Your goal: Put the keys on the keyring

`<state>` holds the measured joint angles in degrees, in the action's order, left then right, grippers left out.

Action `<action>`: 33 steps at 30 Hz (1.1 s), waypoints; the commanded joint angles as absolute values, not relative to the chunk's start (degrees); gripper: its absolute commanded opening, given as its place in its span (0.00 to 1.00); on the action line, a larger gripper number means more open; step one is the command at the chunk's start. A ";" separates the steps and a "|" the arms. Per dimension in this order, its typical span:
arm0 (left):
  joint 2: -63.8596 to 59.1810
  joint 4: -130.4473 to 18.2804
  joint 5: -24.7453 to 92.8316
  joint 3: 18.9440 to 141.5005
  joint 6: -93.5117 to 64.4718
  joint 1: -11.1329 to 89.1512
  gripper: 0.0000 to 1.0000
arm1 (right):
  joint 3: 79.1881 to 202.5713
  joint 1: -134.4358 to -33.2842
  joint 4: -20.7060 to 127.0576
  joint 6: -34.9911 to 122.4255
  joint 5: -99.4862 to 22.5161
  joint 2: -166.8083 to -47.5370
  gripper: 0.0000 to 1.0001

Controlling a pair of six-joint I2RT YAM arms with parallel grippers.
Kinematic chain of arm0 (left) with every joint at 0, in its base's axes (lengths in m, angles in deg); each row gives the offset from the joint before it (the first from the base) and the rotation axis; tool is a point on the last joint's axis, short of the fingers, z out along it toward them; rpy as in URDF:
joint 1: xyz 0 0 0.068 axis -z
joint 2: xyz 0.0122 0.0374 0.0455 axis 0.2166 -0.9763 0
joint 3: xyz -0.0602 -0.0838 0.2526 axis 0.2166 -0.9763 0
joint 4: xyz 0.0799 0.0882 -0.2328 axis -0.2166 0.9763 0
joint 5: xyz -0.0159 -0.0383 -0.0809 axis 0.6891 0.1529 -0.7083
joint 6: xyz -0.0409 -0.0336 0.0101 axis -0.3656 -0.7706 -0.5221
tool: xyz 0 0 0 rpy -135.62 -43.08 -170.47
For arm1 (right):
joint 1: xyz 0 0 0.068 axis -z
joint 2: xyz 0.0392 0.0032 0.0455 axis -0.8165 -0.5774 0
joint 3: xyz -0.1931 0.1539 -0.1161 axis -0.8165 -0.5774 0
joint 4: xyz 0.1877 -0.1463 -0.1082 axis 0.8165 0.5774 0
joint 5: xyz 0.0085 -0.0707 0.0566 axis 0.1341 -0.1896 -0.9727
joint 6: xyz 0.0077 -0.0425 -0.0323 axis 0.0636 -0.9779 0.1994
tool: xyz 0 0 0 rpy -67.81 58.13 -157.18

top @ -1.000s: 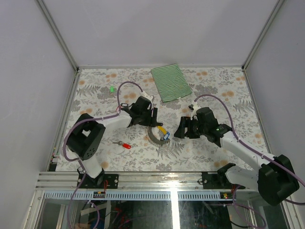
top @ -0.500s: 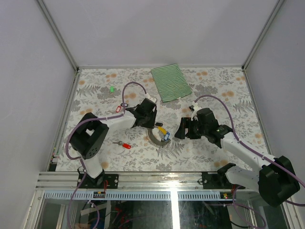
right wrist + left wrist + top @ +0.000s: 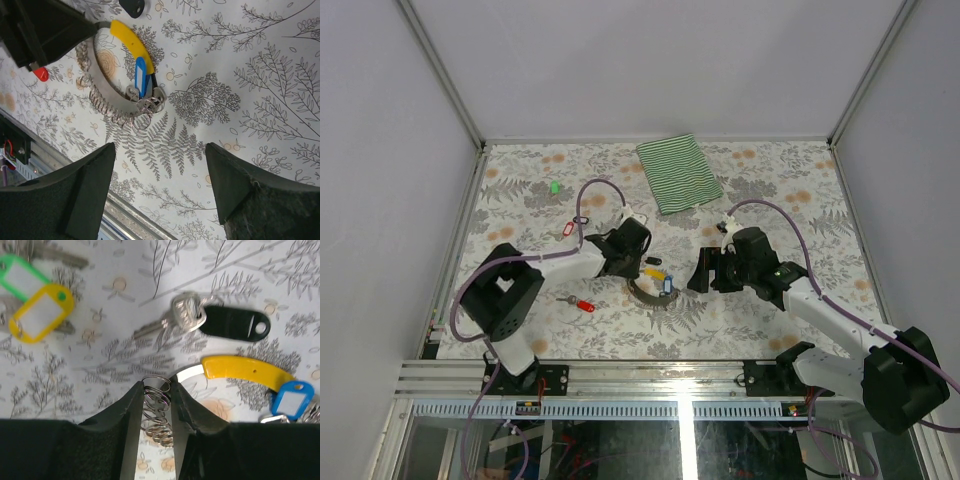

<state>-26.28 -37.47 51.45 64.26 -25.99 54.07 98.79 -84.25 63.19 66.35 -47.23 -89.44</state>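
Left end effector (image 3: 156, 383): fingers clenched on the keyring (image 3: 156, 412), a short coil of silvery wire loops pinched upright between the two pads, at the middle of the bench (image 3: 770, 180).

Just beyond the tips lies a black-tagged key (image 3: 235, 324), flat, blade pointing away from its tag. To one side, touching the coil's end, is a yellow-tipped curved band (image 3: 245, 369), with a blue tag (image 3: 291, 401) at its far end. On the other side, well apart, a yellow-tagged key (image 3: 42, 312) overlaps a green-tagged key (image 3: 20, 276).

Right end effector (image 3: 159, 147): released, fingers spread wide, nothing between them, hanging above the bench beside the band.

Red-tagged key (image 3: 584, 306) lies alone toward the near left corner. Striped cloth (image 3: 680, 172) lies at the far edge.
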 commanded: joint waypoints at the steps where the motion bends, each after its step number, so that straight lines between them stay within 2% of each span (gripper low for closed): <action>1: -22.95 -32.35 55.08 59.36 -30.86 56.40 0.26 | 99.09 -84.56 63.27 64.85 -45.79 -87.79 0.80; 3: -21.38 -31.64 55.65 57.85 -32.64 57.96 0.28 | 98.95 -84.58 63.11 64.85 -46.01 -87.87 0.80; 11: -14.64 -29.10 56.29 60.63 -33.52 61.51 0.51 | 96.62 -84.58 60.21 67.42 -47.70 -87.27 0.80; 14: -13.21 -29.86 56.55 62.53 -30.91 61.49 0.56 | 94.18 -84.63 57.59 71.31 -47.62 -85.89 0.77; 22: -10.92 -39.48 50.73 59.26 -25.96 61.56 0.59 | 85.89 -88.34 49.05 83.68 -45.93 -82.35 0.68; 28: -11.44 -46.39 45.39 56.11 -26.49 61.48 0.60 | 83.97 -92.88 42.21 88.77 -45.23 -86.75 0.65; 33: -12.33 -47.12 46.59 55.36 -27.44 60.27 0.59 | 84.28 -96.33 37.66 91.04 -43.99 -91.29 0.64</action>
